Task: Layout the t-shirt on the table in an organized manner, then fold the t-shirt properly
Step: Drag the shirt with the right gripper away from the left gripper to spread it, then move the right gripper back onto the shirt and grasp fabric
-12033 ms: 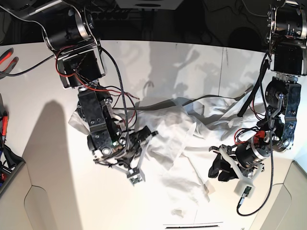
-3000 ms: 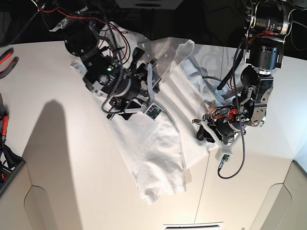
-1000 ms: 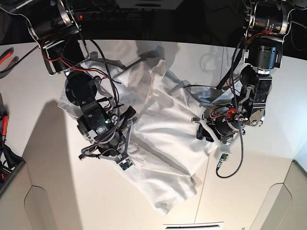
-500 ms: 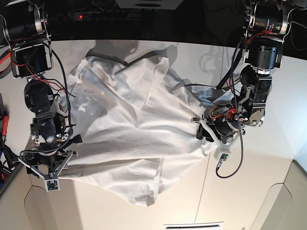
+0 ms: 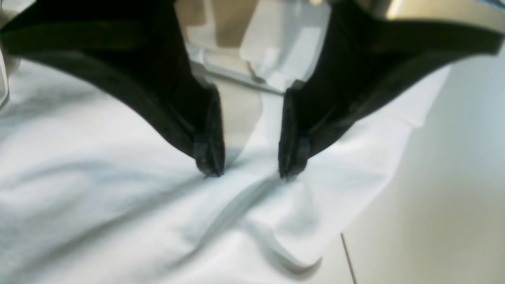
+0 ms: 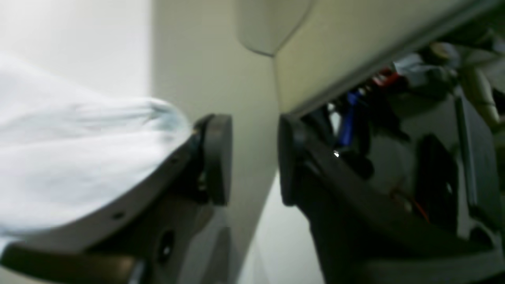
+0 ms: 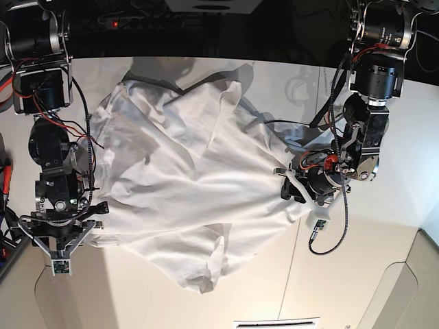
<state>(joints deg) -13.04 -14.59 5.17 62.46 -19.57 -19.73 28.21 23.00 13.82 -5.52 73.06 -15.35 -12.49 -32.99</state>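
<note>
Table (image 7: 357,274); t-shirt (image 7: 185,178) spread, wrinkled

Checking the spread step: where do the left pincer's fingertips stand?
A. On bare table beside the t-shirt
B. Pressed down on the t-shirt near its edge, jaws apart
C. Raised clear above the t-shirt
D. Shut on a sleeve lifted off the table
B: in the left wrist view the left pincer has both fingertips set apart on the t-shirt, with bare table just beyond.

Bright overhead light; wrist views soft, perhaps motion-blurred.
</note>
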